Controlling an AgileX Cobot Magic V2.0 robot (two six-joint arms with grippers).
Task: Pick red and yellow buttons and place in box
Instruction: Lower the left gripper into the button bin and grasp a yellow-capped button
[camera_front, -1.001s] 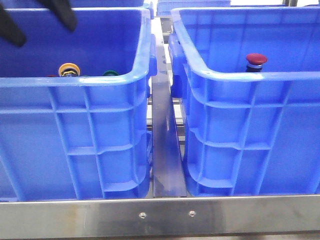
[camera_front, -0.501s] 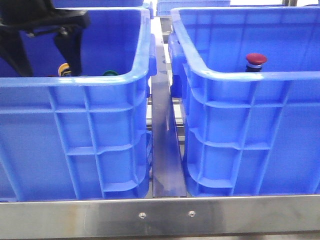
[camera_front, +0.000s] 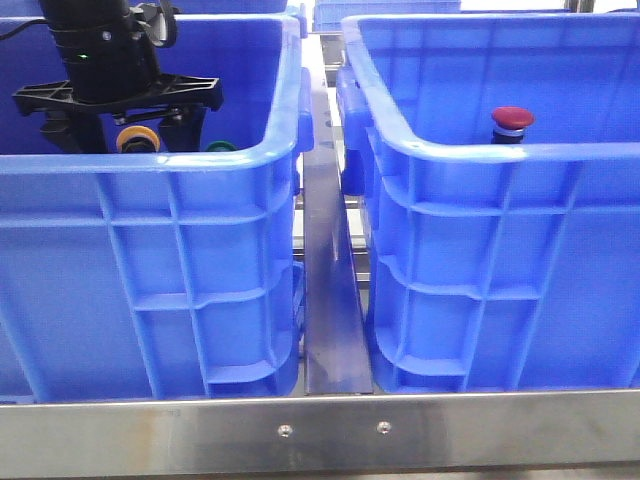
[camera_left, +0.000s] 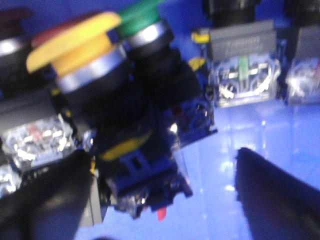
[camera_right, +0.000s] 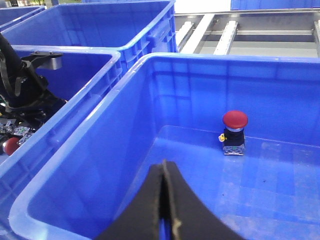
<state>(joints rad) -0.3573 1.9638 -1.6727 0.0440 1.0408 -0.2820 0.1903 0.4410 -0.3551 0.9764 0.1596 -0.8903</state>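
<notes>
Between the spread black fingers of the left gripper (camera_left: 160, 200), the round yellow-capped push button (camera_left: 75, 42) lies tilted in the left blue plastic crate (camera_front: 150, 160), unclamped. Over the right crate (camera_right: 150, 65), which holds the domed red button (camera_right: 234, 120), the right gripper (camera_right: 164, 210) is closed and empty.

Black left arm (camera_front: 100, 50) with cables; right tool (camera_right: 162, 210) has dark tapered fingers

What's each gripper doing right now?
Left gripper: open, fingers either side of the yellow button, not gripping.
Right gripper: shut, empty.
</notes>
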